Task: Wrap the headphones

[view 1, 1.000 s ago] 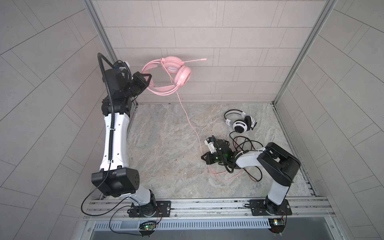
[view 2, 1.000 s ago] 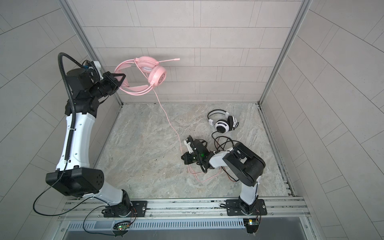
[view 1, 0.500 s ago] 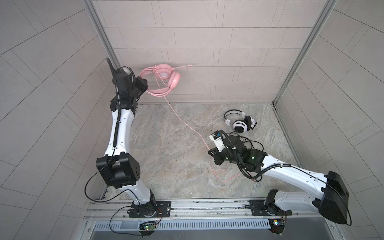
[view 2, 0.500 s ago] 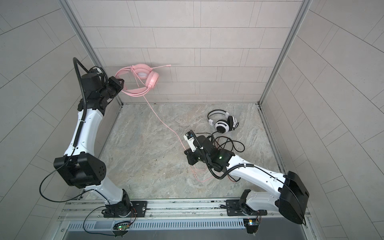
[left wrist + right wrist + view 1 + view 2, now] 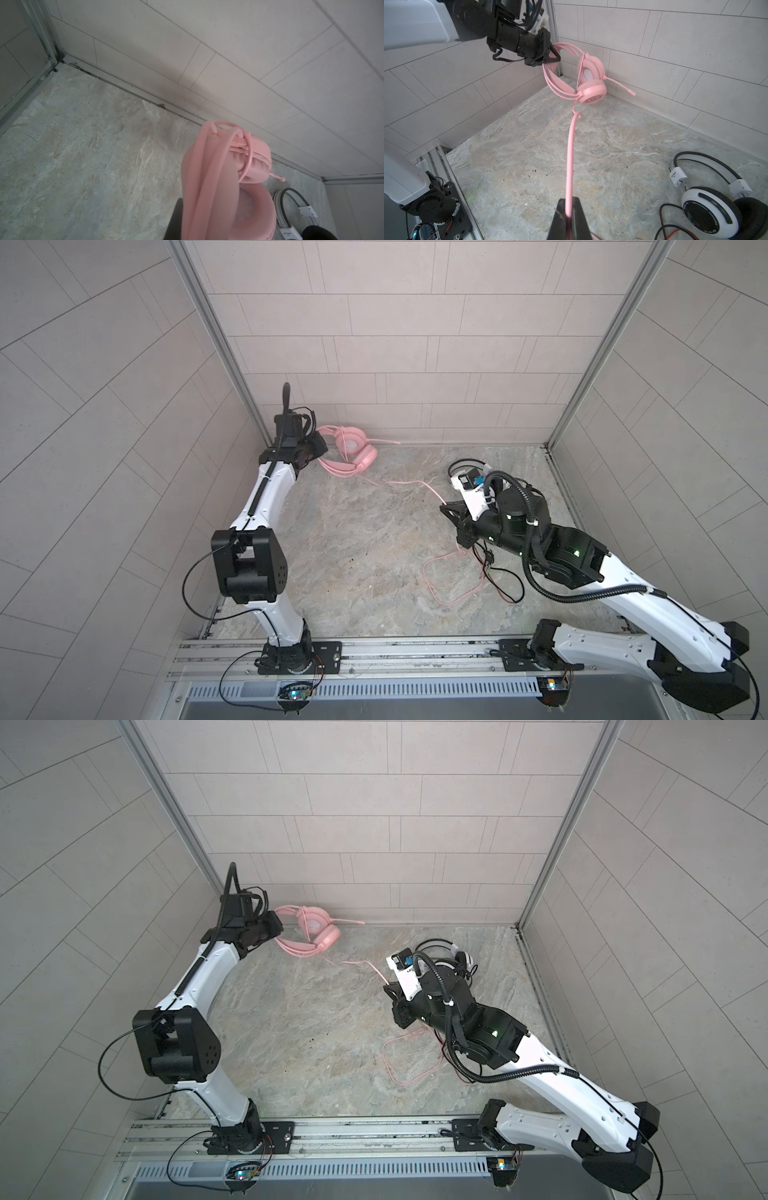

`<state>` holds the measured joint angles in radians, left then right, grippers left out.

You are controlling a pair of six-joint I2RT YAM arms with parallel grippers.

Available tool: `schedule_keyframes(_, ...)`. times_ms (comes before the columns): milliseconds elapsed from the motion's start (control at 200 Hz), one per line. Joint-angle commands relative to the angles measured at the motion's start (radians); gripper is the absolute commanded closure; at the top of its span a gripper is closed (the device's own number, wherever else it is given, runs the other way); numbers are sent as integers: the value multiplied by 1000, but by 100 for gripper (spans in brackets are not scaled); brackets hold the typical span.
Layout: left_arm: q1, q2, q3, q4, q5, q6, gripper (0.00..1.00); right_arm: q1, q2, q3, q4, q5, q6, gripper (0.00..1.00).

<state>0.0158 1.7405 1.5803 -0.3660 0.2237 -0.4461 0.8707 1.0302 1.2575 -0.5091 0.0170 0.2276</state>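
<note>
So: two headsets, two claws. The left claw (image 5: 552, 59) is clenched on the pink headset (image 5: 591, 87) at its headband (image 5: 557, 82). The right claw (image 5: 569, 209) is pinched tight on the pink cable (image 5: 569, 162), which leads ahead to that headset. The white-and-black headset (image 5: 708, 207) lies on the floor (image 5: 612, 145) beside the right claw, not touching it; its tag (image 5: 678, 176) is unreadable.

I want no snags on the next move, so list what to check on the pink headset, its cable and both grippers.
1. Left gripper shut on the pink headset headband: ok.
2. Right gripper shut on the pink cable: ok.
3. Cable runs free between headset and right gripper: ok.
4. Pink slack on the table clear of the black cable: cannot tell, they lie close.
5. White-and-black headset apart from that cable span: ok.
</note>
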Motion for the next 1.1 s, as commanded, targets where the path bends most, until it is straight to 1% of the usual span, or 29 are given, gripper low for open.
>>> schedule_keyframes(0, -36, -19, -19, 36, -25, 61, 100, 5, 10, 65, -73, 18, -38, 100)
schedule_keyframes(70, -56, -13, -30, 14, -10, 85, 100, 5, 11, 78, -78, 43, -59, 100)
schedule_keyframes(190, -85, -31, -46, -36, -32, 124, 100, -8, 9, 100, -104, 125, -106, 100)
schedule_keyframes(250, -97, -50, -62, -55, -35, 142, 100, -28, 1, 103, -107, 166, -121, 100)
schedule_keyframes(300, -111, -69, -84, -67, -42, 146, 100, -65, -6, 106, -105, 181, -125, 100)
schedule_keyframes(370, -149, -105, -119, -80, -33, 155, 100, -129, -13, 116, -98, 148, -128, 100)
schedule_keyframes(425, -194, -132, -145, -89, -54, 193, 100, -178, -13, 131, -90, 112, -127, 100)
schedule_keyframes(505, -252, -148, -142, -139, -88, 238, 100, -232, -2, 163, -81, 64, -123, 100)
schedule_keyframes(620, -302, -164, -133, -212, -15, 257, 100, -270, 29, 204, -68, 42, -137, 100)
schedule_keyframes(721, -354, -189, -138, -279, -30, 332, 100, -296, 55, 226, -61, 26, -142, 100)
schedule_keyframes(771, -367, -199, -137, -310, -27, 359, 100, -315, 65, 230, -52, 7, -136, 100)
schedule_keyframes(841, -373, -221, -146, -335, 16, 393, 100, -337, 76, 230, -39, -18, -126, 100)
schedule_keyframes(976, -382, -270, -185, -365, 62, 462, 100, -362, 89, 226, -23, -41, -116, 100)
schedule_keyframes(1031, -382, -292, -220, -344, 88, 472, 100, -368, 98, 223, -17, -47, -112, 100)
schedule_keyframes(1096, -382, -320, -273, -281, 137, 478, 100, -373, 112, 220, -13, -51, -110, 100)
